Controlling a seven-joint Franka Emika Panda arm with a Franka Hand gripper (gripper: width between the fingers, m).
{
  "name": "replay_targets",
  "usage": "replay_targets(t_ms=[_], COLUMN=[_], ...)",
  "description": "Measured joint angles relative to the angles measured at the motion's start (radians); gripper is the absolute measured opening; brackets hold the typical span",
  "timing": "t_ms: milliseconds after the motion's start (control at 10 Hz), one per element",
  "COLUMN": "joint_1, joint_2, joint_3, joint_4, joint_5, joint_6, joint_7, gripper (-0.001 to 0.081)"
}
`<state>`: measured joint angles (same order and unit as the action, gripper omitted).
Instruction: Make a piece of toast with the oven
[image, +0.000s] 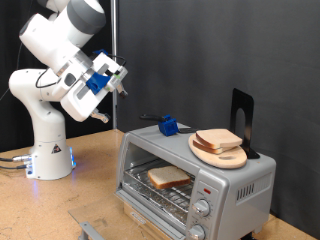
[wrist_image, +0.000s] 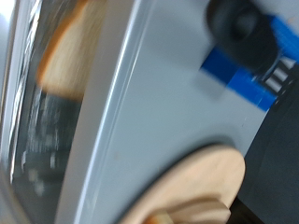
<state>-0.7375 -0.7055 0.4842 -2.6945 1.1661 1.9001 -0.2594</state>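
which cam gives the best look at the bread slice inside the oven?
Exterior view: the bread slice lies whole on the rack inside the oven. Wrist view catches only a blurred tan edge of it beside the oven's grey top.

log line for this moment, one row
gripper: raised clear of oven | piece of toast: on rack inside | oven door: open | spare bread: on plate on top

Round wooden plate (image: 232, 158) with stacked bread slices (image: 218, 140), black upright stand (image: 241, 113) just behind it, blue-black tool (image: 167, 125) beside plate
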Motion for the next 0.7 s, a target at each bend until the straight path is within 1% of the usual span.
replay_targets(t_ms=[100,200,300,400,500,600,700], joint_1=[-0.018,-0.04,-0.061,-0.076,-0.083,-0.085,-0.085], joint_2=[0.002,0.009,0.028,0.052,0.074,0.089,0.098], joint_3=[-0.004,-0.01,-0.016,-0.025,-0.042,-0.064,-0.088], joint_4=[0.018,0.047,0.09,0.13,0.159,0.176,0.182], joint_5=[-0.059,-0.143,-0.243,-0.31,-0.341,-0.343,-0.322], joint_6=[-0.073,-0.165,-0.27,-0.349,-0.397,-0.411,-0.412], joint_7=[0.124,0.225,0.286,0.295,0.282,0.259,0.231], gripper=[0.0808,0.0808,0.0808,0.0808,0.0808,0.0808,0.0808])
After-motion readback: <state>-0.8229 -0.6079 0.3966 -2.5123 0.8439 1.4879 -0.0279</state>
